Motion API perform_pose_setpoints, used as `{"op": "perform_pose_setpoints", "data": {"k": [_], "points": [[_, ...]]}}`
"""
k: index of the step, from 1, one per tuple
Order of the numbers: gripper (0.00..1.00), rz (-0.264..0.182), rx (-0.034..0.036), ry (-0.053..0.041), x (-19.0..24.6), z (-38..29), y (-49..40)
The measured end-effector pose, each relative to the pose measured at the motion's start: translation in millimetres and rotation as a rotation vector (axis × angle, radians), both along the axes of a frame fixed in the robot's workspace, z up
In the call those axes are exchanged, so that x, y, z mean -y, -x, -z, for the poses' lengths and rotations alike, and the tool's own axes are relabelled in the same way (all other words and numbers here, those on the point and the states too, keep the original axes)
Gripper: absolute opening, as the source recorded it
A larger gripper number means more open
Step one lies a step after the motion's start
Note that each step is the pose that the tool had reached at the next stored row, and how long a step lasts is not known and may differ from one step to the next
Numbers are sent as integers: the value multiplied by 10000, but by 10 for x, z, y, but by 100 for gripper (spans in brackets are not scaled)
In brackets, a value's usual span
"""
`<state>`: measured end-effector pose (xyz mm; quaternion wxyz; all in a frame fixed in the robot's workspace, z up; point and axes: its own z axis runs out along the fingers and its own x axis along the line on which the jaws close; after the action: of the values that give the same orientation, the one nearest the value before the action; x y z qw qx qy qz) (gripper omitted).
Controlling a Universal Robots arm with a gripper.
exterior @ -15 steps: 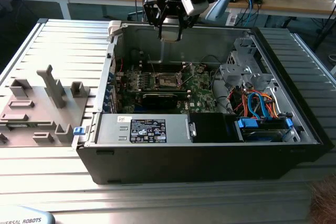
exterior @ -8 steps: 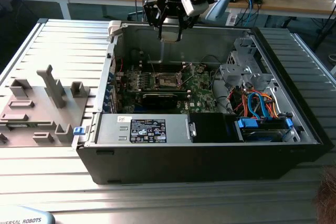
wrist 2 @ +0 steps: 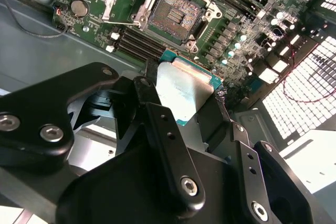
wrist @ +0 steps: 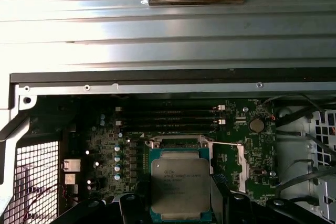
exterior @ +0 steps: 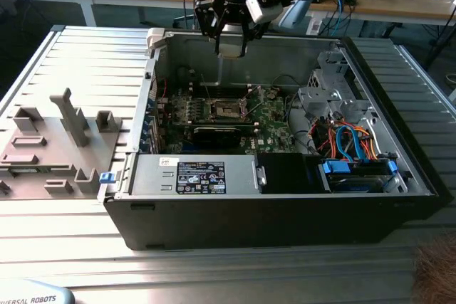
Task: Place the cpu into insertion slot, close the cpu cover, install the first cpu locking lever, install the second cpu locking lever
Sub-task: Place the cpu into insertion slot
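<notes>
Print too fine to be made out is borne by the power-supply label (exterior: 201, 177) and the cpu (wrist: 176, 182).

The small flat square cpu (wrist: 177, 182) has a dull silver-grey metal top with a teal-green edge. The flat circuit board (wrist: 105, 135) is green. The square insertion slot (wrist 2: 176, 13) is dark and silvery-rimmed. The jointed metal hand (wrist 2: 185, 93) is matt black. The thin cables (exterior: 349, 138) are blue and orange. The ribbed metal table (exterior: 92, 55) is pale grey with parallel ridges.
</notes>
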<state>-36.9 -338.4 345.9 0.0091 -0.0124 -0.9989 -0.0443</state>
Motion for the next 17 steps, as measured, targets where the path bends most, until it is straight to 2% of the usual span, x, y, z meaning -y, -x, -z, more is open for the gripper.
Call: {"op": "perform_pose_setpoints", "data": {"k": [17], "points": [[54, 0, 0, 5, 0, 40, 0]]}}
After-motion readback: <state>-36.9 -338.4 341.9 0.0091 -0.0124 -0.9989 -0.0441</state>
